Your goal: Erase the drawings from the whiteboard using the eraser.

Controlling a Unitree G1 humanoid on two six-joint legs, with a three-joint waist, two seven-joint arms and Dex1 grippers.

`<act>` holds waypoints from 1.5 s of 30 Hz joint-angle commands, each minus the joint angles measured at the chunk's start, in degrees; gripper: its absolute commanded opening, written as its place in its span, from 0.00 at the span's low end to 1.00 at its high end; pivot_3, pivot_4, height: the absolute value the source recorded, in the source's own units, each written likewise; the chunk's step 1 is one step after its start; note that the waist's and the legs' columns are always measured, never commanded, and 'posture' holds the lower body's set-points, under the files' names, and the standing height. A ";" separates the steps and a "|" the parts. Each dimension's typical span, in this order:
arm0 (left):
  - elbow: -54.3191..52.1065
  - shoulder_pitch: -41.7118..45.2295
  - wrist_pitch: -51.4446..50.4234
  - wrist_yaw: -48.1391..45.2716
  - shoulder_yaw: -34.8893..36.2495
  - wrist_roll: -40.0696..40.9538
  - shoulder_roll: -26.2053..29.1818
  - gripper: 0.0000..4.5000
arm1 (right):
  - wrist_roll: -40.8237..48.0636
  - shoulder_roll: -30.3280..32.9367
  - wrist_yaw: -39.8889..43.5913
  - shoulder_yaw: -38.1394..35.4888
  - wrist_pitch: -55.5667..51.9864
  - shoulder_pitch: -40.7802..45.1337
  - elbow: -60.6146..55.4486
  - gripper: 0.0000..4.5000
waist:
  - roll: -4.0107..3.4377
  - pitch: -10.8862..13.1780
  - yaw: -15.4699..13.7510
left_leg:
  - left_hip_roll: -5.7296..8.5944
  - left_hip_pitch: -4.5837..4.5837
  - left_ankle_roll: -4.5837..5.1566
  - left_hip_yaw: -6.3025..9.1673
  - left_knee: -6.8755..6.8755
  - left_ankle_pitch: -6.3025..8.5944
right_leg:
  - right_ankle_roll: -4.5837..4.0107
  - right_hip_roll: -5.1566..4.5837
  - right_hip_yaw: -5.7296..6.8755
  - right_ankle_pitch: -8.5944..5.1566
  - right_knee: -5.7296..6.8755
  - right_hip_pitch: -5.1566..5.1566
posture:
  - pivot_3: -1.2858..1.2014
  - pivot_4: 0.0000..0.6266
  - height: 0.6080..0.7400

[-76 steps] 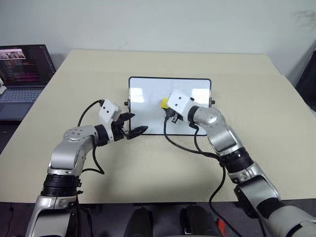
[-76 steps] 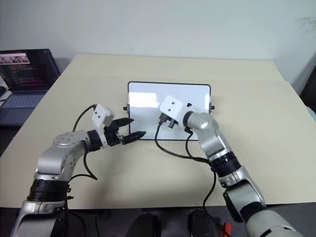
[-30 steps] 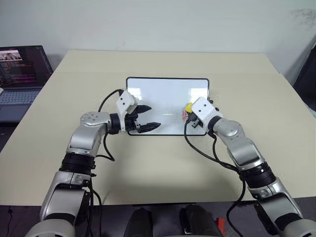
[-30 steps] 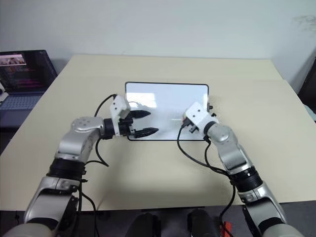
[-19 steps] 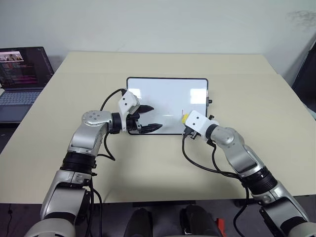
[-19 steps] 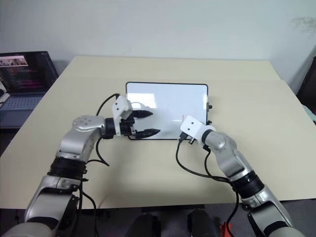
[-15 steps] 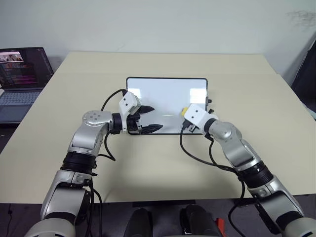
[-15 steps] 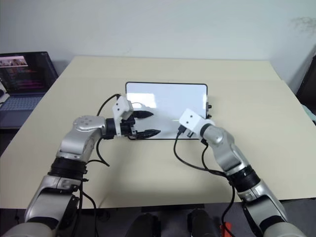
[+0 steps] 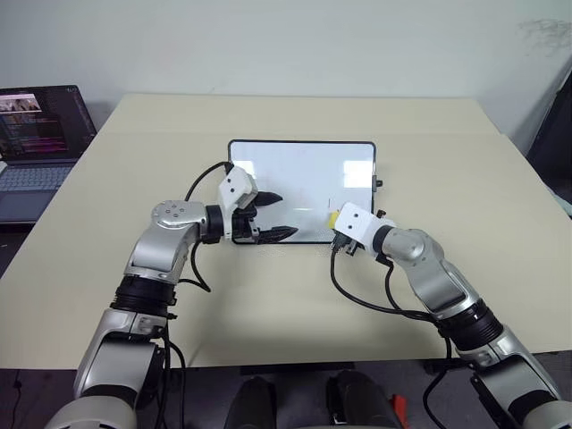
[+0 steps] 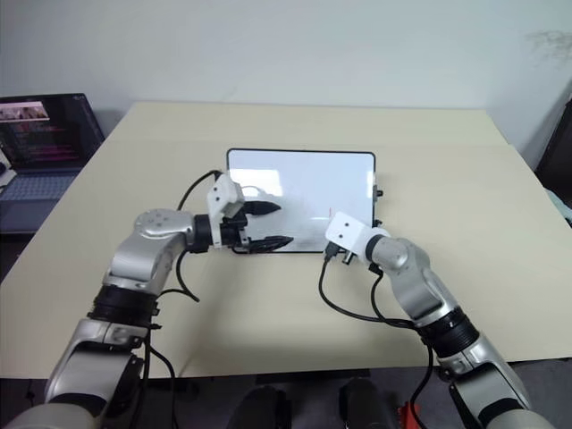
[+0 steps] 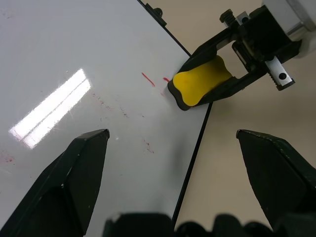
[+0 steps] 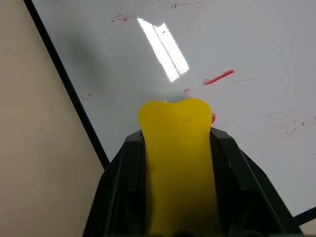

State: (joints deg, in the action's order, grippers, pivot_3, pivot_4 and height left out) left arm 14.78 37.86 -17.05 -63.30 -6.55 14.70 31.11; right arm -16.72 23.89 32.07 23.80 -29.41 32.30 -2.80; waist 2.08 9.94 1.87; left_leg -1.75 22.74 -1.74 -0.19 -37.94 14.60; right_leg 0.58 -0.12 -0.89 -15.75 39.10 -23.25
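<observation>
Mid-wipe, judging by the board: mostly clean, a little red left.

Far left, off the bench [image 9: 268, 295]: laptop [image 9: 40, 134], cut by the frame edge. Left gripper [image 9: 268, 217] parked at the whiteboard's [image 9: 304, 170] near-left corner, jaws spread wide with nothing between them; looks like bracing, but actual contact with the board hard to confirm. Whiteboard flat at the middle of the bench.

Further right, near the board's near-right corner: right gripper [image 11: 210, 81], jaws clamped on the eraser [image 11: 200, 81], yellow block pinched at both sides and its front end on the white surface just inside the frame. Just beyond that end, what remains of the drawings [image 12: 218, 77]: 1 short red stroke plus a red speck or 2 at the eraser's edge, and faint red dust elsewhere.

Next move, likely: push the eraser forward over the stroke, pressed flat, staying inside the frame.

Eraser's black underside hidden. In the head views, the short red stroke just a small thin line, eraser mostly behind the white wrist block.
</observation>
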 commanded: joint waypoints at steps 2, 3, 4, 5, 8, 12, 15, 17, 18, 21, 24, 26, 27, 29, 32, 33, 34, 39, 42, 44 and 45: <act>-2.74 0.53 0.15 -0.28 0.12 0.56 -0.54 1.00 | -1.06 -1.75 -4.90 -3.84 0.96 3.56 2.80 0.30 | 0.00 0.00 0.05 | 0.00 -0.01 0.00 -0.03 0.00 0.00 | -0.02 0.01 -0.03 0.01 0.00 0.00 | 0.52 0.24 1.00; -2.98 0.60 -0.02 -0.25 0.00 0.62 -0.73 1.00 | -0.87 -2.18 -5.31 -4.19 1.14 4.18 3.12 0.30 | -0.01 0.00 0.01 | -0.01 0.00 0.00 -0.02 0.00 0.00 | -0.03 0.01 -0.02 0.02 0.00 0.00 | 0.52 0.24 1.00; -3.22 0.61 -0.16 -0.22 -0.09 0.65 -0.86 1.00 | -0.75 -2.41 -5.40 -4.28 1.19 4.58 3.36 0.30 | -0.01 0.00 -0.07 | -0.01 0.01 0.00 -0.01 0.00 0.00 | -0.08 0.01 -0.02 0.05 0.00 -0.01 | 0.52 0.24 1.00; -3.38 0.64 -0.24 -0.21 -0.15 0.63 -0.99 1.00 | -0.75 -2.48 -5.36 -4.21 1.27 4.83 3.62 0.30 | 0.00 0.00 -0.10 | -0.01 0.02 0.00 0.00 0.00 0.00 | -0.11 0.00 -0.01 0.06 -0.01 -0.01 | 0.52 0.24 1.00; -3.81 0.61 -0.47 -0.10 -0.20 0.49 -1.18 1.00 | -0.65 -2.69 -5.07 -3.80 1.18 4.89 4.10 0.30 | 0.00 0.00 -0.14 | -0.01 0.10 0.00 0.01 0.00 0.01 | -0.11 -0.02 0.00 0.06 -0.07 -0.03 | 0.52 0.24 1.00; -4.56 0.59 -0.85 1.35 -0.21 0.05 -1.61 1.00 | -0.70 -1.27 -0.90 -0.94 -0.25 2.27 3.66 0.30 | 0.00 0.00 -0.11 | -0.02 0.10 0.00 0.00 0.02 0.01 | -0.11 -0.06 -0.02 0.06 -0.08 -0.04 | 0.52 0.24 1.00; -5.10 0.36 -1.75 2.74 -0.14 0.08 -2.29 1.00 | -1.22 -0.30 1.16 0.86 -0.71 -0.01 2.73 0.30 | 0.00 0.00 -0.13 | -0.02 0.08 0.01 0.03 0.02 0.01 | -0.11 -0.05 0.01 0.06 -0.07 -0.02 | 0.52 0.24 1.00; -5.53 -0.21 -2.05 2.74 -0.30 0.14 -2.18 1.00 | -1.76 -0.67 0.22 0.55 -0.15 0.27 2.82 0.30 | 0.00 0.00 0.02 | -0.01 0.04 0.01 0.00 0.01 0.01 | -0.10 -0.05 -0.01 0.06 -0.04 0.00 | 0.52 0.24 1.00; -5.65 -0.44 -2.11 2.72 -0.35 0.11 -2.07 1.00 | -1.91 -0.97 -0.51 0.16 0.20 0.77 3.06 0.30 | 0.00 0.00 0.06 | -0.01 0.03 0.01 -0.01 0.01 0.01 | -0.10 -0.05 -0.03 0.06 -0.04 0.00 | 0.52 0.24 1.00; -5.11 -0.79 -2.11 2.83 -0.05 -0.19 -1.46 1.00 | -2.44 -2.50 -4.65 -1.95 1.92 3.29 4.64 0.30 | 0.00 0.00 0.05 | -0.01 -0.05 0.01 -0.02 0.00 -0.01 | 0.01 -0.01 -0.02 0.01 0.00 0.03 | 0.52 0.24 1.00; -2.87 -0.65 -1.64 3.54 0.90 -0.76 -0.63 1.00 | -2.99 -3.67 -9.90 -4.32 4.37 6.67 7.20 0.30 | 0.00 0.00 0.01 | -0.01 -0.04 0.05 0.01 -0.01 -0.07 | 0.03 0.02 -0.01 0.04 0.00 0.01 | 0.52 0.24 1.00; -1.89 -0.54 -1.39 3.86 1.18 -0.96 -0.33 1.00 | -3.24 -3.99 -11.93 -4.99 5.71 7.85 8.60 0.30 | 0.00 0.00 -0.06 | -0.01 -0.03 0.05 0.01 0.00 -0.07 | 0.00 0.02 -0.01 0.05 0.00 0.01 | 0.52 0.24 1.00; -1.60 -0.52 -1.37 3.89 1.26 -0.89 -0.26 1.00 | -3.15 -4.12 -12.13 -5.13 6.07 7.96 9.01 0.30 | -0.01 0.00 -0.08 | -0.02 0.00 0.05 0.01 0.01 -0.07 | -0.10 0.02 0.00 0.10 -0.02 -0.01 | 0.52 0.24 1.00; -1.03 -0.45 -1.24 4.10 1.37 -0.89 -0.19 1.00 | -3.17 -4.01 -11.45 -4.93 6.12 7.72 9.46 0.30 | 0.00 0.00 -0.09 | -0.03 0.08 0.05 0.01 0.03 -0.06 | -0.18 -0.01 0.00 0.14 -0.05 -0.04 | 0.52 0.24 1.00; -0.23 -0.22 -1.05 4.71 1.54 -0.98 -0.33 1.00 | -3.69 -2.64 -8.38 -3.56 4.37 5.92 9.44 0.30 | 0.00 0.00 -0.11 | -0.03 0.12 0.06 -0.01 0.05 -0.04 | -0.13 -0.09 -0.02 0.11 -0.08 -0.05 | 0.52 0.24 1.00; -0.20 -0.18 -1.04 4.70 1.52 -0.92 -0.36 1.00 | -3.95 -1.91 -7.09 -2.99 3.64 5.17 9.13 0.30 | 0.00 0.00 -0.12 | -0.03 0.12 0.06 -0.02 0.05 -0.04 | -0.13 -0.11 -0.02 0.11 -0.10 -0.05 | 0.52 0.24 1.00; -0.21 -0.06 -1.11 4.70 1.47 -0.84 -0.46 1.00 | -4.24 -0.96 -5.70 -2.45 2.99 4.25 8.65 0.30 | 0.00 0.00 -0.13 | -0.02 0.12 0.06 -0.02 0.05 -0.03 | -0.12 -0.12 -0.01 0.11 -0.10 -0.05 | 0.52 0.24 1.00; -0.33 0.44 -1.41 4.72 1.23 -0.53 -0.92 1.00 | -4.28 3.91 2.84 0.77 0.48 -0.34 3.78 0.30 | 0.03 -0.03 -0.14 | 0.00 0.03 0.06 0.05 0.04 -0.04 | -0.11 -0.12 0.04 0.11 -0.06 0.05 | 0.52 0.24 1.00; -0.11 0.69 -1.35 4.62 1.15 -0.54 -1.01 1.00 | -4.88 4.54 4.65 2.05 -0.50 -1.60 1.74 0.30 | 0.04 -0.03 -0.01 | 0.00 -0.06 0.07 0.01 0.00 -0.06 | 0.12 -0.08 0.00 0.02 -0.05 0.09 | 0.52 0.24 1.00; -0.02 0.79 -1.33 4.57 1.13 -0.54 -1.04 1.00 | -5.29 3.94 4.01 1.87 -0.23 -1.23 1.79 0.30 | 0.04 -0.03 0.04 | 0.00 -0.11 0.09 -0.04 0.00 -0.08 | 0.13 -0.01 -0.05 0.06 -0.05 0.09 | 0.52 0.24 1.00; 0.04 0.82 -1.31 4.57 1.10 -0.57 -1.09 1.00 | -5.79 3.04 1.90 1.00 0.40 -0.19 2.55 0.30 | 0.04 -0.03 0.03 | 0.00 -0.13 0.10 -0.04 0.00 -0.09 | 0.12 0.03 -0.05 0.07 -0.04 0.09 | 0.52 0.24 1.00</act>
State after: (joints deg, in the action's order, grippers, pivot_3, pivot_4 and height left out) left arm 15.89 36.94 -19.24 -58.43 -6.39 13.86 30.01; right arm -20.91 27.29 35.83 25.22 -27.77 31.49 -2.72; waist 2.12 9.90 1.90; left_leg -1.75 22.60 -1.63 -0.21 -37.95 14.51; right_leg 0.70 -0.08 -0.93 -15.68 39.08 -23.16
